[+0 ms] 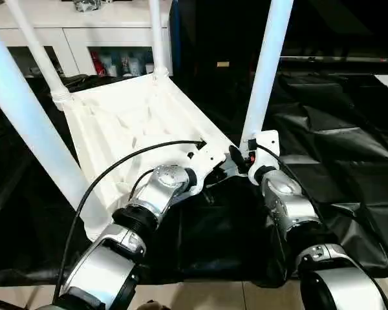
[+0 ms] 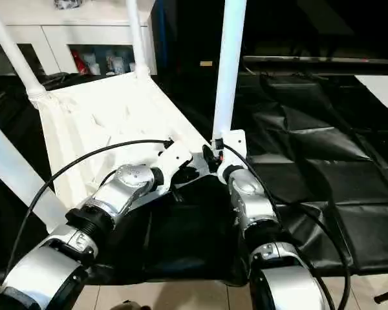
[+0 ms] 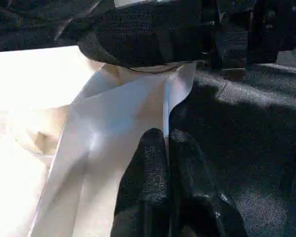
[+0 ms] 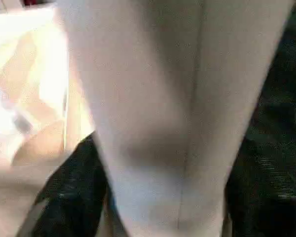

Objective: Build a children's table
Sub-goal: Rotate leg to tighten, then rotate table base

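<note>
The children's table's white tabletop (image 1: 123,123) lies upside down on the black-draped work table, ribs facing up, with several white legs standing from its corner sockets. The leg (image 1: 266,71) at the near right corner rises between the fingers (image 4: 64,197) of my right gripper (image 1: 246,155), which hug its base. My left gripper (image 3: 166,148) is shut on the tabletop's thin rim. Its fingertips pinch the tabletop's rim (image 3: 138,98) just beside that same corner. Another thick leg (image 1: 26,123) stands at the near left.
Black cloth (image 1: 336,142) covers the work table to the right and in front. A white cabinet (image 1: 84,32) with small items stands behind. A black cable (image 1: 129,155) arches over my left forearm. The table's front edge and the floor (image 1: 200,294) lie just below my arms.
</note>
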